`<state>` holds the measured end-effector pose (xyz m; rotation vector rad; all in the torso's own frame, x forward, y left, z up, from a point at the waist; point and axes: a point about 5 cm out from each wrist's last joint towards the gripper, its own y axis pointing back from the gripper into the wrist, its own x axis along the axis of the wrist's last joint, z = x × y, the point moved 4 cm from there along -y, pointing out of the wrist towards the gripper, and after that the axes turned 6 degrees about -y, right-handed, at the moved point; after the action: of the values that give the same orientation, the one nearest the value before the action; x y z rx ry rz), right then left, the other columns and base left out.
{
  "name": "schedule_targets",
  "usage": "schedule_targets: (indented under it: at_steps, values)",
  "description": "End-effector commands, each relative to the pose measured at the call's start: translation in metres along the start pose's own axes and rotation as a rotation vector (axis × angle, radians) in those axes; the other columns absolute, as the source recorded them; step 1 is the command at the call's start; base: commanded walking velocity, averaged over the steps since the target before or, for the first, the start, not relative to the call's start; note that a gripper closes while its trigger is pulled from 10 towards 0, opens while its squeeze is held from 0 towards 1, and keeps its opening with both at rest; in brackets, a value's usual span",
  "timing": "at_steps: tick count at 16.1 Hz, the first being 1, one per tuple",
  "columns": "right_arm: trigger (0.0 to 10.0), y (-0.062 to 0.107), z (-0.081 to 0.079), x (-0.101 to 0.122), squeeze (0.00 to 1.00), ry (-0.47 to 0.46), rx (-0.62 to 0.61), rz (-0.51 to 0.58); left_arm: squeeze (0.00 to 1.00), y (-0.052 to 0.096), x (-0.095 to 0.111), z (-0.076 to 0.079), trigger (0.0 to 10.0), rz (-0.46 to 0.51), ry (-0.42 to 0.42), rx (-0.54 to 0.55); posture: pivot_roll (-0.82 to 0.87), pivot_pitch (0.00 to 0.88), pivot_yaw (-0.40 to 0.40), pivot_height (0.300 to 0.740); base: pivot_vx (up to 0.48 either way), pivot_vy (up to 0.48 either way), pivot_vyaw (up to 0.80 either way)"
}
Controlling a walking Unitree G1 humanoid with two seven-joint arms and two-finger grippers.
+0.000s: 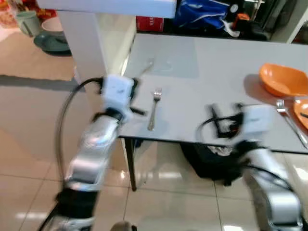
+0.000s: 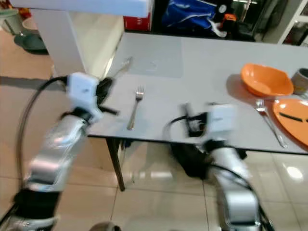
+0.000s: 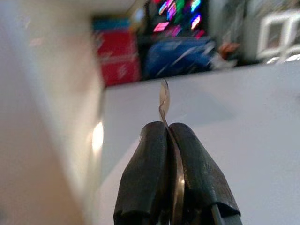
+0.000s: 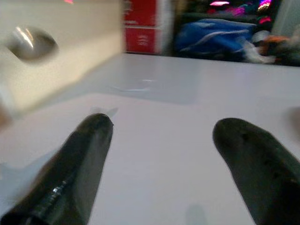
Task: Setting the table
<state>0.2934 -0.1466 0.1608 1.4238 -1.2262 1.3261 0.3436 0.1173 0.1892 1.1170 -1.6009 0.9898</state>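
The grey table (image 1: 216, 67) carries a silver fork (image 1: 154, 109) near its front left corner. At the left edge of the table my left gripper (image 3: 167, 129) is shut on a thin silver spoon (image 3: 164, 96), whose bowl sticks out past the fingertips; in the left eye view the spoon (image 1: 147, 69) points over the table. My right gripper (image 1: 224, 114) stands open low over the front edge, with nothing between its fingers (image 4: 93, 140). On the right sit an orange bowl (image 1: 284, 79), an orange plate (image 1: 302, 113) and a second fork (image 1: 291, 122).
A white pillar (image 1: 82, 43) stands close to the table's left corner. A dark bag (image 1: 211, 161) lies under the table. Behind it are a blue bag (image 1: 202, 14) and a red box (image 1: 149, 23). A grey cup (image 2: 302, 79) stands beside the bowl.
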Motion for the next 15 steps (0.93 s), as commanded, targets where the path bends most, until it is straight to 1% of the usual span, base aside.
schedule_targets:
  at_steps: [1, 3, 4, 5, 6, 8, 10, 12, 13, 14, 15]
  values:
    - [10.0, 0.008, 0.010, 0.000, 0.00, 0.011, -0.026, -0.010, 0.00, 0.001, 0.006, 0.007, 10.0, 0.015, 0.002, -0.020, 0.03, 0.125, -0.023, 0.740, 0.356, 0.000, 0.00]
    - [10.0, 0.018, 0.013, -0.002, 0.00, 0.009, -0.040, -0.022, 0.00, 0.009, 0.003, 0.011, 10.0, 0.003, 0.008, -0.031, 0.01, 0.144, -0.027, 0.740, 0.356, 0.000, 0.00]
    - [10.0, 0.018, 0.013, -0.001, 0.00, 0.008, -0.041, -0.024, 0.00, 0.009, 0.002, 0.012, 10.0, 0.001, 0.010, -0.035, 0.01, 0.144, -0.027, 0.740, 0.360, 0.000, 0.00]
    - [10.0, 0.024, 0.013, -0.002, 0.00, -0.011, -0.040, -0.027, 0.00, 0.012, 0.002, 0.015, 10.0, 0.002, 0.040, -0.042, 0.00, 0.153, -0.029, 0.740, 0.000, 0.000, 0.00]
    - [10.0, 0.026, 0.013, -0.001, 0.00, -0.019, -0.026, -0.026, 0.00, 0.012, 0.000, 0.016, 10.0, -0.008, 0.027, -0.048, -0.01, 0.149, -0.030, 0.740, 0.000, 0.000, 0.00]
    - [10.0, 0.029, 0.017, -0.003, 0.00, 0.005, 0.011, -0.035, 0.00, 0.009, -0.002, 0.015, 10.0, -0.013, -0.007, -0.049, 0.00, 0.144, -0.026, 0.740, 0.000, 0.000, 0.00]
    - [10.0, 0.029, 0.020, 0.000, 0.00, 0.017, 0.041, -0.023, 0.00, 0.006, -0.004, 0.014, 10.0, -0.041, -0.043, -0.051, 0.01, 0.111, -0.010, 0.740, 0.000, 0.000, 0.00]
    - [10.0, 0.029, 0.019, 0.004, 0.00, 0.019, 0.085, -0.019, 0.00, -0.001, -0.009, 0.014, 10.0, -0.076, -0.073, -0.049, 0.02, 0.083, -0.017, 0.740, 0.000, 0.000, 0.00]
    - [10.0, 0.026, 0.018, 0.007, 0.00, 0.018, 0.135, -0.020, 0.00, -0.008, -0.016, 0.013, 10.0, -0.121, -0.112, -0.036, 0.02, 0.061, -0.027, 0.740, 0.000, 0.000, 0.00]
    - [10.0, 0.026, 0.018, 0.006, 0.00, 0.017, 0.174, -0.028, 0.00, -0.012, -0.018, 0.017, 10.0, -0.122, -0.136, -0.045, 0.03, 0.044, -0.044, 0.740, 0.000, 0.000, 0.00]
    - [10.0, 0.024, 0.019, 0.005, 0.00, 0.005, 0.214, -0.044, 0.00, -0.016, -0.019, 0.021, 10.0, -0.113, -0.197, -0.074, 0.03, 0.032, -0.058, 0.740, 0.000, 0.000, 0.00]
